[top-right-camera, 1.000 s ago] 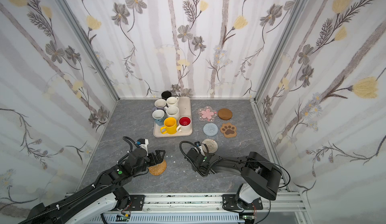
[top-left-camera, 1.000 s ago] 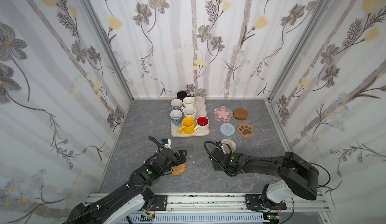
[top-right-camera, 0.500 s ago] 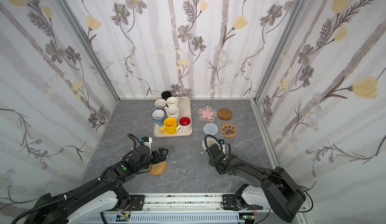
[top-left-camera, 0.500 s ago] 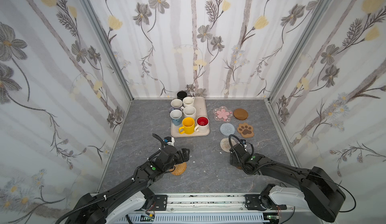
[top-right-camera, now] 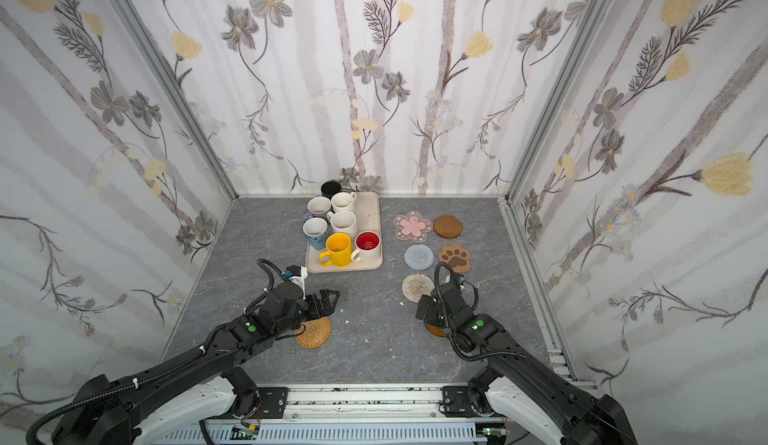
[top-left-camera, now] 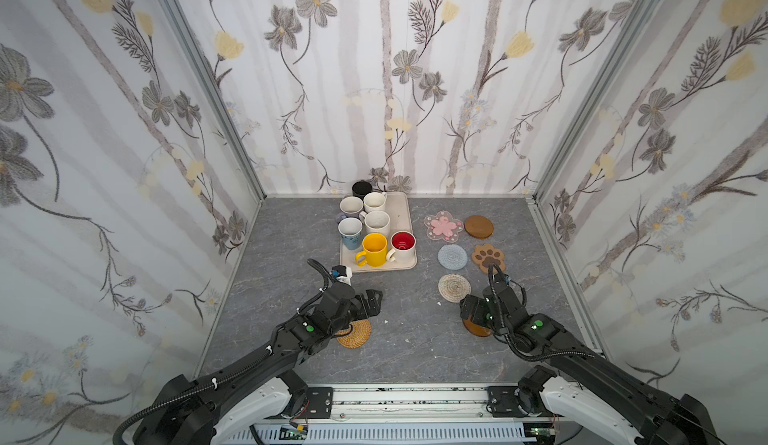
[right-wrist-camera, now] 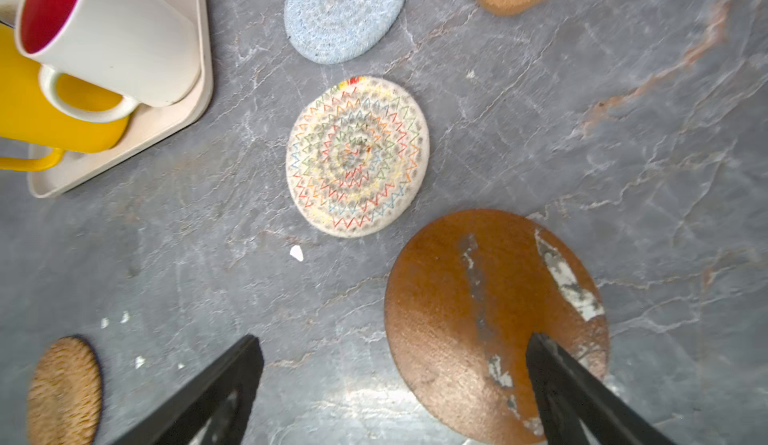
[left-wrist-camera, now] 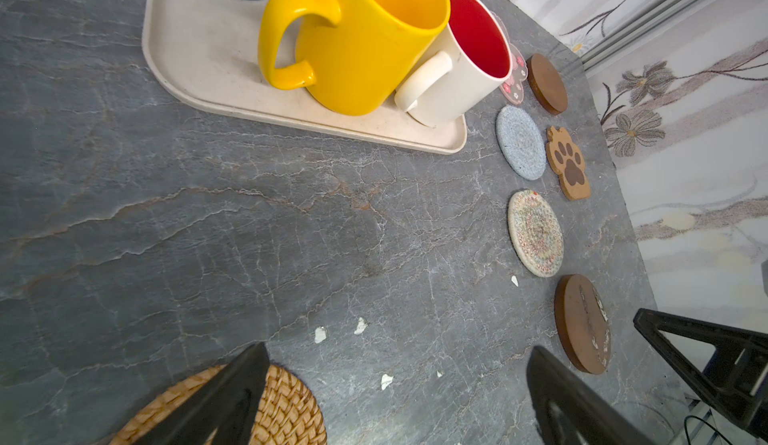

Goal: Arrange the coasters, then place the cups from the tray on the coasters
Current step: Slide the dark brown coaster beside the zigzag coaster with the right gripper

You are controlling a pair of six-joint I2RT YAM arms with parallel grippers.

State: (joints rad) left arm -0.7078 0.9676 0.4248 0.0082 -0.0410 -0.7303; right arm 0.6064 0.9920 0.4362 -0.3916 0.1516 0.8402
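1. Both top views: the tray [top-left-camera: 405,214] lies at the far middle of the grey table [top-left-camera: 291,235]. The cups stand grouped on it. The yellow cup [top-left-camera: 374,249] and the white cup with red inside [top-left-camera: 403,244] are at its near edge. The black cup [top-left-camera: 361,188] is at its far left corner; whether it stands on the tray cannot be told.
2. Both top views: five coasters lie right of the tray, apart from one another: the pink-flower coaster [top-right-camera: 412,226], the far brown disc [top-right-camera: 447,226], the grey-blue coaster [top-right-camera: 419,256], the paw coaster [top-right-camera: 456,257] and the beige woven coaster [top-right-camera: 417,286].
3. Both top views: the left gripper [top-left-camera: 374,299] hangs near the tray's near edge, jaws spread. The rattan coaster [top-left-camera: 355,333] lies partly under its arm. The right gripper [top-left-camera: 471,316] is over the near brown disc [top-left-camera: 478,330].
4. Left wrist view: the left fingers [left-wrist-camera: 232,397] are spread wide, with nothing between them. One overlaps the rattan coaster; contact cannot be told.
5. Right wrist view: the right fingers [right-wrist-camera: 582,393] are spread wide and pinch nothing. One tip is over the worn near brown disc; contact cannot be told. The beige woven coaster lies just beside that disc, apart.
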